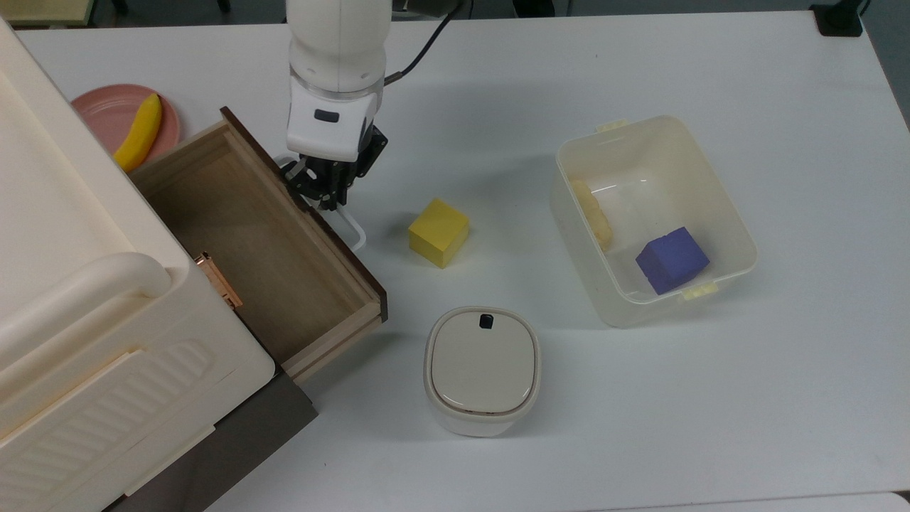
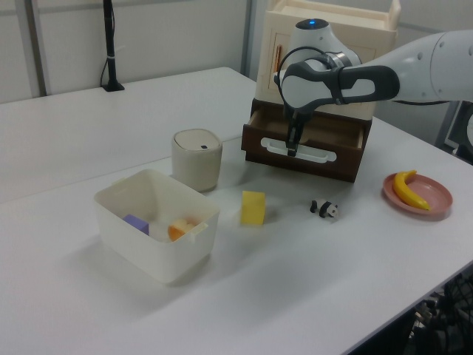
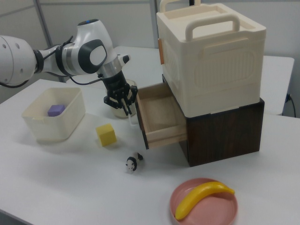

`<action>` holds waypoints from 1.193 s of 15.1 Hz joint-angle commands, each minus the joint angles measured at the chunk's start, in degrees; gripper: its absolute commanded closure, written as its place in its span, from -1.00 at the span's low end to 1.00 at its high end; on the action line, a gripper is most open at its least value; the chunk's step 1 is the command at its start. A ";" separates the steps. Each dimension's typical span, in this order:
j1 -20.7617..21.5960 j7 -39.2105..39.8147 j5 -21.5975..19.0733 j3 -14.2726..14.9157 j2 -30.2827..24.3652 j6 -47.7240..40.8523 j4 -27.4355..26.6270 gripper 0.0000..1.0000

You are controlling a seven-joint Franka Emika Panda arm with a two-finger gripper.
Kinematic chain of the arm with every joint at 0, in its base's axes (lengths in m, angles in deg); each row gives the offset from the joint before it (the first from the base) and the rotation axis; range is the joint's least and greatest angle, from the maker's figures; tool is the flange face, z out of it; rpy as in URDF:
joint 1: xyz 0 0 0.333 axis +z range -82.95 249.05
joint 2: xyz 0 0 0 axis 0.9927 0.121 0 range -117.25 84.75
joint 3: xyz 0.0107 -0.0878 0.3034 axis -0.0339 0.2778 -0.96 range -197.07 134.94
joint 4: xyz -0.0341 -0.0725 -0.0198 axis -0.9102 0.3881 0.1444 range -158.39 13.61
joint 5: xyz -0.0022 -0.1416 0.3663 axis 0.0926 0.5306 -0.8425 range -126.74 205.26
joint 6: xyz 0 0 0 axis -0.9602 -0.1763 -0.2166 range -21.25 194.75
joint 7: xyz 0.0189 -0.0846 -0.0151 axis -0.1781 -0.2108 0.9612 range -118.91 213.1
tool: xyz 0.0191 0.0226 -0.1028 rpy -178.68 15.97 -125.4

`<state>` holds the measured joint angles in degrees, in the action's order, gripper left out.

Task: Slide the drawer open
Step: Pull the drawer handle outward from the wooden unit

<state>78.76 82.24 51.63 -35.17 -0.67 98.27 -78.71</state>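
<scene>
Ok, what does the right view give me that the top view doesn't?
Right view: a small black-and-white toy figure on the table. Top view: a pale yellow piece lying inside the translucent plastic bin. Both: the wooden drawer pulled out, the claw shut on its white loop handle, the yellow cube, the banana on the pink plate.

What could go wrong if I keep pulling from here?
The yellow cube sits just ahead of the drawer front; further travel may shove it. The end effector holds the thin white handle near its middle, but the drawer could still skew or the grip slip. The lidded canister stands near the drawer's corner.
</scene>
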 commanded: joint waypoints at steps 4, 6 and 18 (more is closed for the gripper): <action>1.66 -2.10 -1.29 -1.09 -5.74 -2.60 -5.63 1.00; 1.74 -2.10 -1.29 -1.17 -6.18 -2.68 -6.16 1.00; 2.36 -2.10 -1.29 -1.09 -6.36 -2.69 -6.77 0.45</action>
<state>80.45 80.56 51.26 -36.45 -5.03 96.59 -83.85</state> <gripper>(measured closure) 0.877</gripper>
